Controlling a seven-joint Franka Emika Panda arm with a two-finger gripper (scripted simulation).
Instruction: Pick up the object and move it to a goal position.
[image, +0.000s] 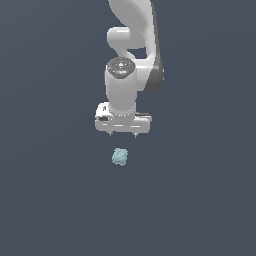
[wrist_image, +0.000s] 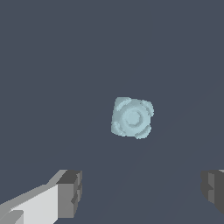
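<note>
While the arm (image: 131, 45) hangs down from the top of the exterior view, the gripper (image: 123, 135) points straight down over a plain dark grey floor (image: 50, 190). Only the two short fingertips show below the white gripper body in that view, set apart from each other. In the wrist view the left-hand finger (wrist_image: 69, 193) and the right-hand finger (wrist_image: 214, 189) stand wide apart with nothing between them, so the gripper is spread and holds nothing.

The object (image: 120, 156) is a small pale teal-blue blob (bumpy, roughly round, with a ring-like centre in the wrist view). In the exterior view it sits at about 6 o'clock from the gripper, near it but clear of the fingertips, and is much narrower than the gripper body. In the wrist view the object (wrist_image: 132, 117) lies apart from both fingers, untouched.
</note>
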